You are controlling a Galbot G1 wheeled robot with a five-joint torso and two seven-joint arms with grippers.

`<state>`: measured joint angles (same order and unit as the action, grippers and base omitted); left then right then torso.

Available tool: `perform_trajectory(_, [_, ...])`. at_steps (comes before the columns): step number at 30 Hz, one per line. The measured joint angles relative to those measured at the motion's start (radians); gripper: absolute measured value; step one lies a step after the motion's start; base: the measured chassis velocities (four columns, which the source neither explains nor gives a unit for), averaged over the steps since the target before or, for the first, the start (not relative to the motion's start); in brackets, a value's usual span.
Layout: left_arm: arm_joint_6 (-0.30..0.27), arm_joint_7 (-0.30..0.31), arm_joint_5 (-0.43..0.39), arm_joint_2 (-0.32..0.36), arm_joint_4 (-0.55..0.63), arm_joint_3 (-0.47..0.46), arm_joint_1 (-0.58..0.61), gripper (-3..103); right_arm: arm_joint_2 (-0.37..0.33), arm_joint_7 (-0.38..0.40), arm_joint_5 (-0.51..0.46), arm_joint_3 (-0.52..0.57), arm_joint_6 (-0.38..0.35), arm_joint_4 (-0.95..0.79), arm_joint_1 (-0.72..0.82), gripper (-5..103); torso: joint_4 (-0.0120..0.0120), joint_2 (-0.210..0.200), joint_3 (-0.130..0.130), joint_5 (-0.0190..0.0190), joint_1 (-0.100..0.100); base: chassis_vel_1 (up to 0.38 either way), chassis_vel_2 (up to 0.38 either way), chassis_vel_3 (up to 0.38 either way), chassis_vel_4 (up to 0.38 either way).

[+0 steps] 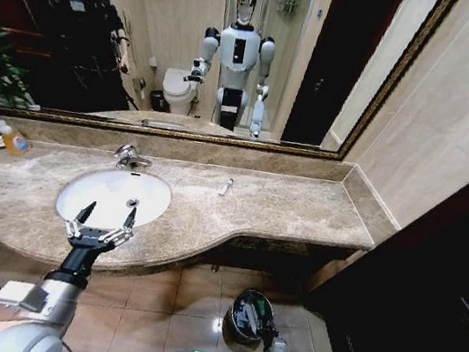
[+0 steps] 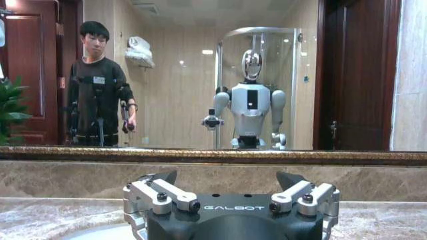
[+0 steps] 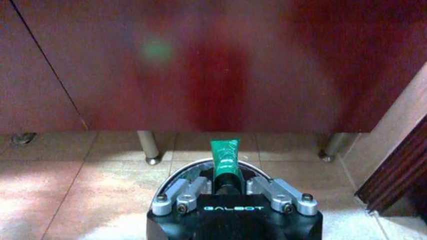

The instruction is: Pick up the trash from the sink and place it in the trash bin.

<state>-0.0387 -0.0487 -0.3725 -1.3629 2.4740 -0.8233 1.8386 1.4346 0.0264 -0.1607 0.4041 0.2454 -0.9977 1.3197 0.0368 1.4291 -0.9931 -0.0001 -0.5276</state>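
We are holding our left gripper [image 1: 106, 216] out over the near edge of the sink [image 1: 80, 190], with its jaws spread wide and nothing between them. In the left wrist view the left gripper's two fingers [image 2: 160, 192] are standing well apart, pointing at the mirror [image 2: 220, 75] above the desk [image 1: 283, 206]. We judge that this arm is hovering there idly, because the bin on the floor is where the trash is meant to be collected, and we are seeing no scrap inside the white bowl from the head view. One small white tube [image 1: 225, 187] is lying on the desk, well to the right of the chrome tap [image 1: 128, 156], apart from both arms. The orange-labelled bottle [image 1: 13, 139] is standing at the far left of the desk and is not part of the job.

Our right gripper [image 3: 225, 186] is hanging low, directly above the trash bin [image 1: 250, 314] on the tiled floor [image 1: 151, 306]. Its jaws are clenched on a green piece [image 3: 224, 156], which is sticking out past the fingertips, with the bin's metal rim just beneath it. We take this as the drop-off step: the piece is being held over the opening so that a release would let it fall inside.
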Motion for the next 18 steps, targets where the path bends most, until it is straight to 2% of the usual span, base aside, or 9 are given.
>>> perform_trajectory(13, [0.000,0.000,0.000,0.000,0.000,0.000,0.000,100,0.014,0.011,0.027,-0.001,-0.018,-0.016,-0.008,21,0.0000,0.000,0.000,-0.0001,0.000,0.000,0.000,0.000,0.000])
perform_trajectory(14, [0.000,0.000,0.000,0.000,0.000,0.000,0.000,100,0.014,0.012,0.026,-0.001,-0.018,-0.018,-0.007,18,0.0000,0.000,0.000,-0.0001,0.000,0.000,0.000,0.000,0.000])
perform_trajectory(16, [0.000,0.000,0.000,0.000,0.000,0.000,0.000,100,0.016,0.018,0.023,-0.001,-0.020,-0.021,-0.005,21,0.0000,0.000,0.000,0.0000,0.000,0.000,0.000,0.000,0.000])
perform_trajectory(18, [0.000,0.000,0.000,0.000,0.000,0.000,0.000,100,0.021,0.026,0.021,0.000,-0.019,-0.023,-0.006,32,0.0000,0.000,0.000,0.0000,0.000,0.000,0.000,0.000,0.000])
